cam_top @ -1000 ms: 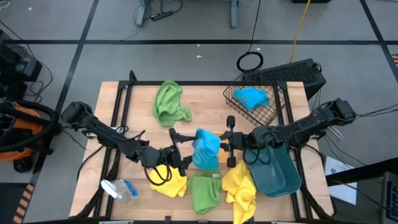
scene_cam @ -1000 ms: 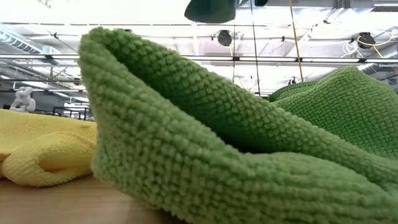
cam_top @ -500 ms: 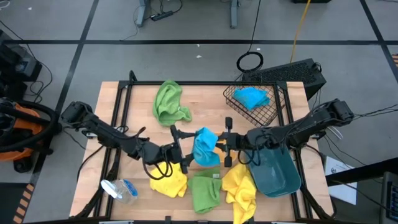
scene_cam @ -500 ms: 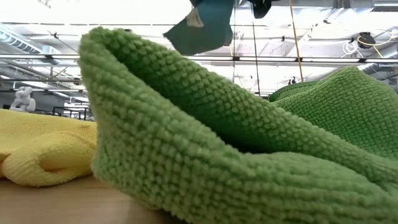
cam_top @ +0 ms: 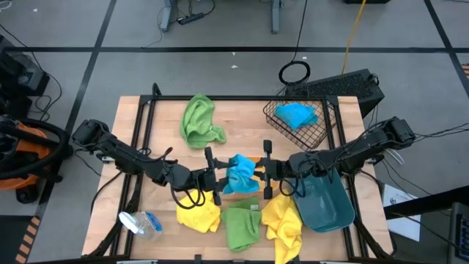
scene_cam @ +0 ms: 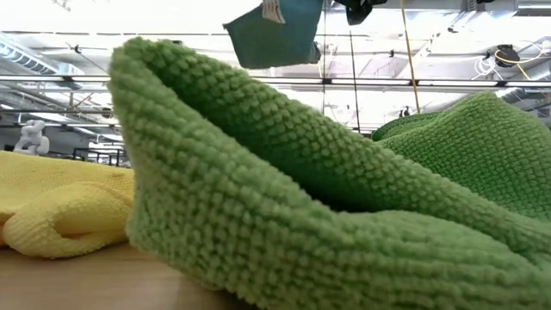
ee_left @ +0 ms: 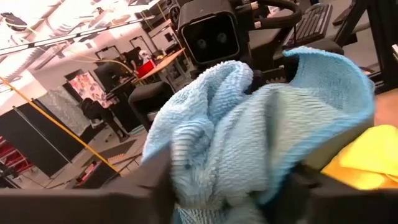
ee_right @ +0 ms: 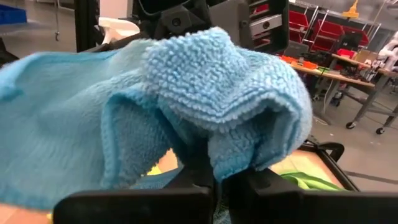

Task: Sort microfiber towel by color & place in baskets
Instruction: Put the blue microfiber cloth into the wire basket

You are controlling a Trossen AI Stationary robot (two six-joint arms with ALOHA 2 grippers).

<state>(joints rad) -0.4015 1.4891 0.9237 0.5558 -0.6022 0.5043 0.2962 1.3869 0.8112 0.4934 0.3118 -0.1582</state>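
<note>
The right claw [cam_top: 258, 173] is clamped on the blue towel [cam_top: 240, 174], lifted above the bench [cam_top: 242, 128] centre; the left claw [cam_top: 217, 178] closes on its nine o'clock edge; soft, light, floppy, so pinch a bunched fold; the mesh basket [cam_top: 319, 128] sits at two o'clock.

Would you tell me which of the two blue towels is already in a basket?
The blue towel lying in the black wire mesh basket at the table's far right; the other blue towel hangs mid-table between both hands.

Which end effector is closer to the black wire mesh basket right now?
The right end effector: the black wire mesh basket sits just beyond it on its own side. The left end effector is farther, across the held blue microfiber towel.
</note>
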